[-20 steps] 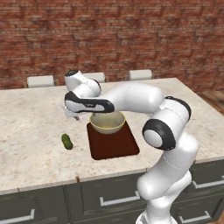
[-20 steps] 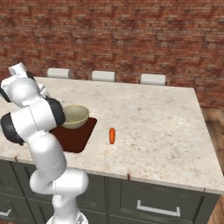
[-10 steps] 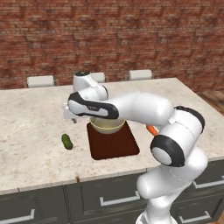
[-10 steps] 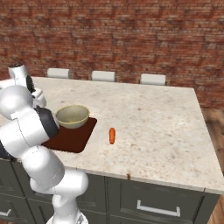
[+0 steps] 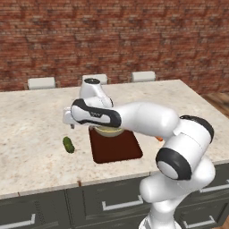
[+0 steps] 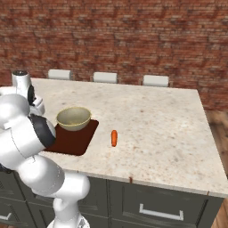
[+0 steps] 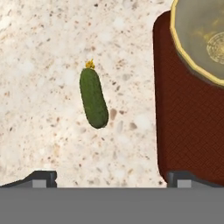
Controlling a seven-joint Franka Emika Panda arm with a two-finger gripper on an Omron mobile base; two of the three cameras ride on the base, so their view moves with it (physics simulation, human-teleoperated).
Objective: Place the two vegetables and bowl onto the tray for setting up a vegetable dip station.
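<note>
Your gripper is wide open w/ nothing in it. Cuke lies on the counter just beside the tray, straight ahead, long axis running away from the fingers.

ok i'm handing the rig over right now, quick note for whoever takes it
Gripper: open, empty, above the counter beside the tray's edge.
Bowl: already on the tray, at its far end.
Cucumber: on the counter beside the tray, not touching it, ahead of the gripper in the hand view.
Carrot: on the counter on the tray's other side.
Done: bowl. Left: cucumber, likely next, then carrot.
</note>
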